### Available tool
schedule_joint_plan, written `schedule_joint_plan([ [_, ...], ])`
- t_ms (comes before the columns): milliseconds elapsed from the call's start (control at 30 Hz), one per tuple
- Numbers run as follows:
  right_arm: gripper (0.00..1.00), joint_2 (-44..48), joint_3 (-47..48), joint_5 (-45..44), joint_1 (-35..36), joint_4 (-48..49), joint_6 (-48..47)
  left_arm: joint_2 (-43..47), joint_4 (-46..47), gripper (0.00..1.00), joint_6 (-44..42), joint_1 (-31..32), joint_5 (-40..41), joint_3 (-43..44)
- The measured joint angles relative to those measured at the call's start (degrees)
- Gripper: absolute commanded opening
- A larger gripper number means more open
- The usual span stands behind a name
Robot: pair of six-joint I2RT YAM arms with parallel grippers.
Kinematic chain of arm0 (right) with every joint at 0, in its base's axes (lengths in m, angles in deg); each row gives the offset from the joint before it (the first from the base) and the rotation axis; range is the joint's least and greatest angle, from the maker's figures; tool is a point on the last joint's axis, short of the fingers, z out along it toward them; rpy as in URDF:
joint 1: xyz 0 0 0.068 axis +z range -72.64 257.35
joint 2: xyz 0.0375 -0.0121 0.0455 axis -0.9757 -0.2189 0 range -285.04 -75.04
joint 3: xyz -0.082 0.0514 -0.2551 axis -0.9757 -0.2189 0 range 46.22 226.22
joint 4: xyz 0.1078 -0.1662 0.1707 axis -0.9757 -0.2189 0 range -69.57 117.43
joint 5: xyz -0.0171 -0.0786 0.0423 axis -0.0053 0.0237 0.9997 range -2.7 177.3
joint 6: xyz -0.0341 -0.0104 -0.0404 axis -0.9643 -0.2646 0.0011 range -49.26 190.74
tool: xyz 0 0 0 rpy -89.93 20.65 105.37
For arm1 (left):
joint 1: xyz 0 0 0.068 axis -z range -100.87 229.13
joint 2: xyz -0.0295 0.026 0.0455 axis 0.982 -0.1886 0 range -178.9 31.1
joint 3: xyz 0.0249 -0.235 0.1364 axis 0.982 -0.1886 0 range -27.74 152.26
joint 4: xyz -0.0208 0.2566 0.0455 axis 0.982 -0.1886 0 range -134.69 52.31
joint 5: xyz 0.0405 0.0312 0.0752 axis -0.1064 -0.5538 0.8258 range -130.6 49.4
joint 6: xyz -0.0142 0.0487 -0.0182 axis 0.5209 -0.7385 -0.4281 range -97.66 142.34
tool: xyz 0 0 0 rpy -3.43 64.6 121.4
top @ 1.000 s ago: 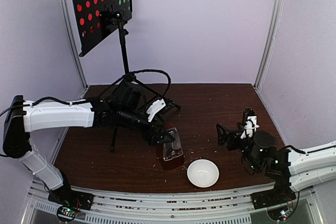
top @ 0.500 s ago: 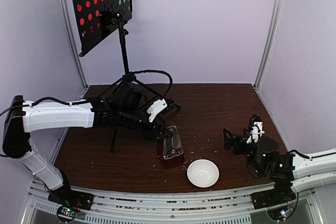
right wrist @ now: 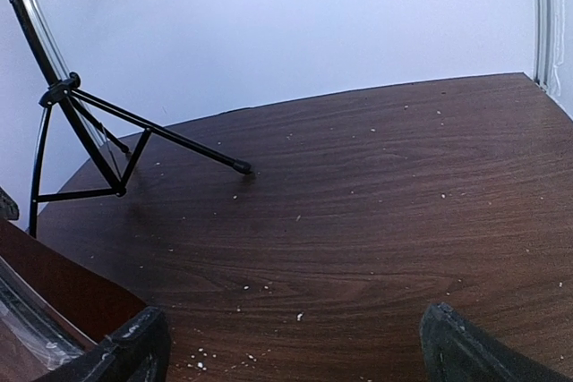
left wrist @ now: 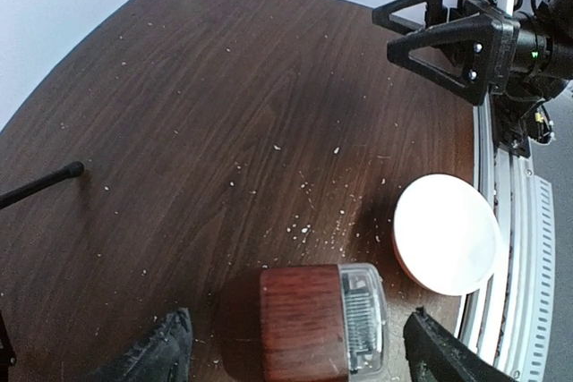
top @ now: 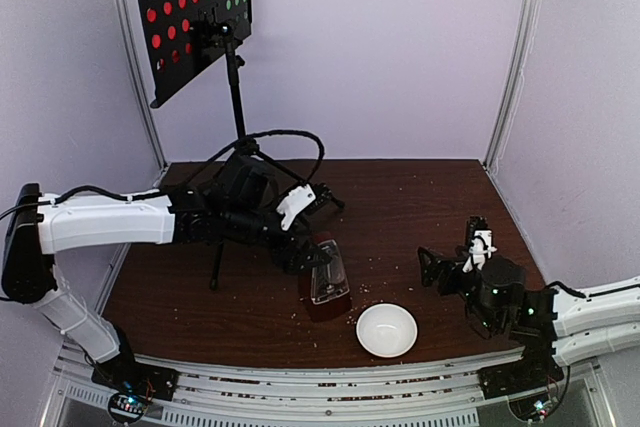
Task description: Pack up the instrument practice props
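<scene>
The small red-brown metronome (top: 323, 282) with its clear cover stands on the table (top: 420, 197) near the front middle. My left gripper (top: 308, 247) hangs over it, open. In the left wrist view the metronome (left wrist: 322, 321) sits between the two fingers (left wrist: 148, 360) with a gap on each side. The black perforated music stand (top: 190, 17) rises at the back left on its tripod (right wrist: 89, 131), and red and green sheets show through its holes. My right gripper (top: 448, 247) is open and empty over the right of the table, and the right wrist view shows only bare wood between its fingers (right wrist: 466, 346).
A white bowl (top: 387, 330) sits at the front edge, just right of the metronome, also seen as the bowl (left wrist: 446, 234) in the left wrist view. A tripod leg tip (left wrist: 45, 183) rests left of the metronome. White crumbs dot the wood. Walls close the back and sides.
The left jaws narrowed over the metronome and then spread wide again. The right arm drew back toward the front right edge and then settled slightly to the left.
</scene>
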Motion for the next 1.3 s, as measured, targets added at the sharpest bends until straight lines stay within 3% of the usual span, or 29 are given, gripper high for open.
schedule_joint_plan([
  [200,1.00,-4.96,9.94,6.43,-0.02,-3.93,0.15,6.67,3.34,0.86,1.01,0.00,2.71,-2.99],
  [400,1.00,-12.15,21.94,13.70,2.03,-5.09,0.02,19.98,10.71,0.88,4.85,0.00,7.67,-10.14],
  [600,1.00,-21.35,34.71,18.58,6.34,-8.41,-1.38,30.88,22.73,0.88,11.85,0.00,13.53,-25.31],
  [767,0.99,-27.85,40.85,19.39,9.35,-12.70,-2.95,32.94,24.81,0.88,16.46,0.04,15.63,-34.51],
  [1133,0.84,-40.76,47.04,14.95,10.03,-21.11,-4.68,33.55,29.16,0.88,16.48,0.04,14.19,-36.92],
  [1300,0.68,-44.04,49.22,15.26,9.75,-22.10,-6.62,32.02,33.27,0.88,16.44,0.04,11.02,-40.35],
])
